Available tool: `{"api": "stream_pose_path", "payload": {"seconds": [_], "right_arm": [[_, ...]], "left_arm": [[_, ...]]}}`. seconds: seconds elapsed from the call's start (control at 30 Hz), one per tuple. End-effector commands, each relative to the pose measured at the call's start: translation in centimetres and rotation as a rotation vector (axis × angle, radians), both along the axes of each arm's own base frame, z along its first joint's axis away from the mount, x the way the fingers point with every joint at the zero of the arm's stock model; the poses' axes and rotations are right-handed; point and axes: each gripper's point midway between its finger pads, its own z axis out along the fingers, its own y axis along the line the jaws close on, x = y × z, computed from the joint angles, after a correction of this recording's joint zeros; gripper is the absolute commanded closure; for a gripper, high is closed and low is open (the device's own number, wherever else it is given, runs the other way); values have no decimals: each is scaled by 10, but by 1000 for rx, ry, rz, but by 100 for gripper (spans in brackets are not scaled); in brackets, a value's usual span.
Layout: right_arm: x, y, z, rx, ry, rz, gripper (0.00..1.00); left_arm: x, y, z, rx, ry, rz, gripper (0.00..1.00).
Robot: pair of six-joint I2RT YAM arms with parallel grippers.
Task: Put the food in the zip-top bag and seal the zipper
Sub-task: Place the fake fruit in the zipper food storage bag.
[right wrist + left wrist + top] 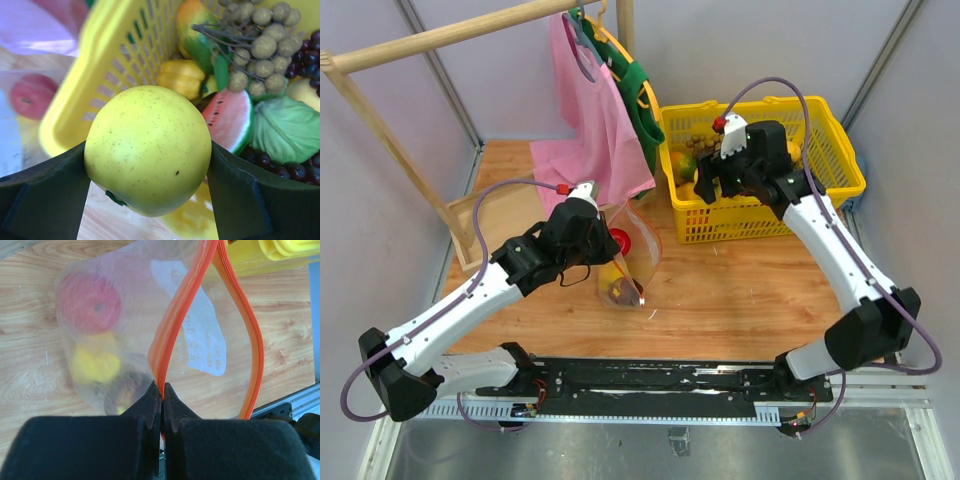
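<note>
At yellow basket's [817, 192] left wall, R arm stretches fwd, wrist dipped; right gripper [148, 172] grasps yellow-green fruit [147, 142] betw. both fingers, fruit just above basket rim. Left of basket, L arm bent, left gripper [162, 390] clenched on zip-top bag's [127, 285] orange zipper [176, 320]; bag mouth gapes, red fruit [87, 302] & yellow piece [95, 364] inside, near basket.

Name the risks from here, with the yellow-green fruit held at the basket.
1. The yellow-green fruit is round, gripped only at its sides by the right pincer; it may slip and fall into the basket.
2. The left pincer pinches the zipper at one spot, and the bag mouth looks narrow; the fruit may snag the strip or tug it free.
</note>
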Motion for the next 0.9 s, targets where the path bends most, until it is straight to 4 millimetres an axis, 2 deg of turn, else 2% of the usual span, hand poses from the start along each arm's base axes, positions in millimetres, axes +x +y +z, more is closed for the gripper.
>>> {"api": "stream_pose_path", "payload": {"seconds": [0.0,0.17,0.27,0.47,0.63,0.87], "right_arm": [[-30,29,46,99,-126,89,52],[-72,69,72,169,-207,264,52],[-102,103,75,203,-241,410,51],[-141,149,51,162,-245,611,44],[-148,166,24,105,-223,669,38],[-148,173,0,65,-176,700,20]], "left_arm": [[5,3,8,-13,-36,23,100],[5,5,10,-10,-37,31,100],[5,6,12,-11,-43,36,100],[4,7,11,-23,-40,40,100],[2,8,11,-28,-40,41,100],[1,8,11,-35,-43,43,100]]}}
